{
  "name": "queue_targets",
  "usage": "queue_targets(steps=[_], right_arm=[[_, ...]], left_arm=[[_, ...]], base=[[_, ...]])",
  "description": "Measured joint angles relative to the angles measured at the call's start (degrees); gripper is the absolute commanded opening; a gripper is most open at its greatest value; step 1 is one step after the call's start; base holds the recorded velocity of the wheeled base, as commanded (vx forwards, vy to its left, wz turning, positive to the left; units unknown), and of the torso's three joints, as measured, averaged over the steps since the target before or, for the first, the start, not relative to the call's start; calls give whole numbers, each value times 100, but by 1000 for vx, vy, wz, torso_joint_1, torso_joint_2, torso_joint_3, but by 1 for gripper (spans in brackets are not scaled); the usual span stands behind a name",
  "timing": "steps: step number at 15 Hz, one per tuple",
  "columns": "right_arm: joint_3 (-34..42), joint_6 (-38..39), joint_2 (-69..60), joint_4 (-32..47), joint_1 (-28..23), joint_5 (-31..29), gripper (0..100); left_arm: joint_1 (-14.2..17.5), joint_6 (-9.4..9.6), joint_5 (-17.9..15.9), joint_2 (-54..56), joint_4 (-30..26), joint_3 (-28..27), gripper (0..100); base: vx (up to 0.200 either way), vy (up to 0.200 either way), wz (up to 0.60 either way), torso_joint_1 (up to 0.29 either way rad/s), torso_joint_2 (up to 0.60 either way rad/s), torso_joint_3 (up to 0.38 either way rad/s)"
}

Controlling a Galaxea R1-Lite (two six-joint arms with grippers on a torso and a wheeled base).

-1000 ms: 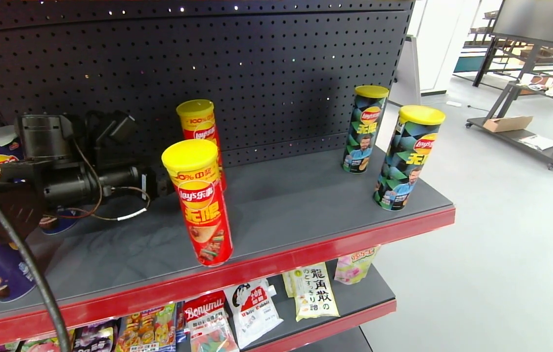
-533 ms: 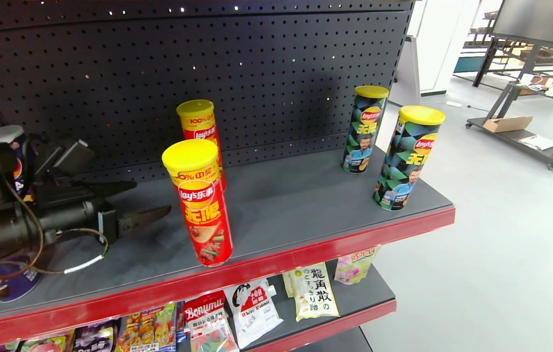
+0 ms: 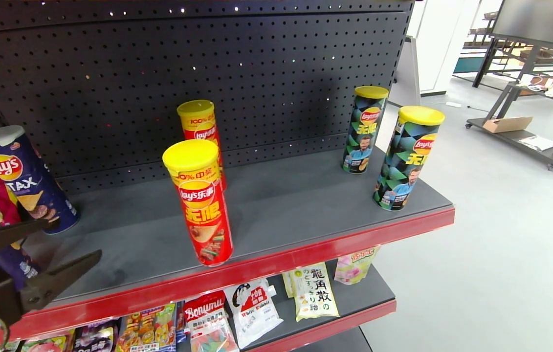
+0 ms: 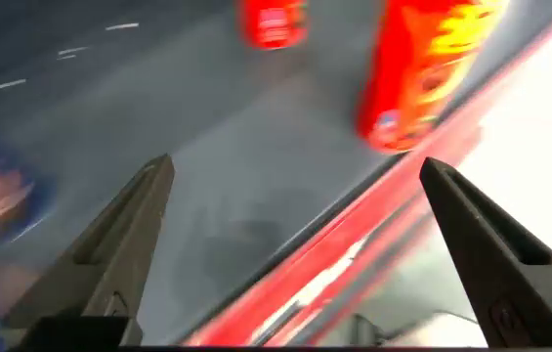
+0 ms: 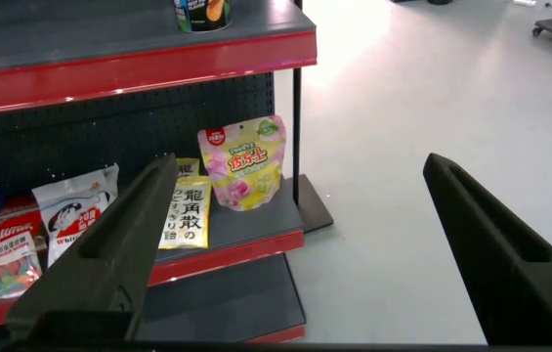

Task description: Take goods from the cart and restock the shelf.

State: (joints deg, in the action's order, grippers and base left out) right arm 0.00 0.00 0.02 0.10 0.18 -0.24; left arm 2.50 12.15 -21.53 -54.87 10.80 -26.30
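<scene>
The red can (image 3: 201,205) stands upright near the shelf (image 3: 281,195) front, label outward for shoppers; left hand (image 3: 73,238) and right hand (image 5: 297,161) have fingers apart, empty

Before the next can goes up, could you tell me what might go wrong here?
The front red can stands at the shelf's edge; a nudge could tip it off. The open left gripper sits close to the blue can and might bump it.
</scene>
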Motion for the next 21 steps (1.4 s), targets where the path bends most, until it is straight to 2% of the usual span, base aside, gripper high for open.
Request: queue_targets(steps=[2,4,6,8,11,13,18,21], right_arm=[[0,0,0,0,-2,-2,100],[0,0,0,0,-7,-2,100],[0,0,0,0,-5,-2,100],[0,0,0,0,0,0,100],[0,-11,0,0,0,4,100],[0,-13,0,0,-2,6,100],[0,5,0,0,0,9,100],[0,-13,0,0,-2,13,100]], left_arm=[[59,-69,308,758,-290,37,100],[83,-346,388,1417,-405,108,100],[102,-430,569,2164,-563,295,100],[119,-378,889,2940,-969,497,100],[130,-288,1339,3989,-1997,635,100],[133,-241,1436,4304,-2059,635,100],[129,-247,1406,4595,-2061,656,100],[118,-261,1385,4630,-2063,624,100]], base=[[0,0,0,0,0,0],[0,0,0,0,0,0],[0,0,0,0,0,0],[0,0,0,0,0,0],[0,0,0,0,0,0],[0,0,0,0,0,0],[0,0,0,0,0,0],[0,0,600,1,4,4]])
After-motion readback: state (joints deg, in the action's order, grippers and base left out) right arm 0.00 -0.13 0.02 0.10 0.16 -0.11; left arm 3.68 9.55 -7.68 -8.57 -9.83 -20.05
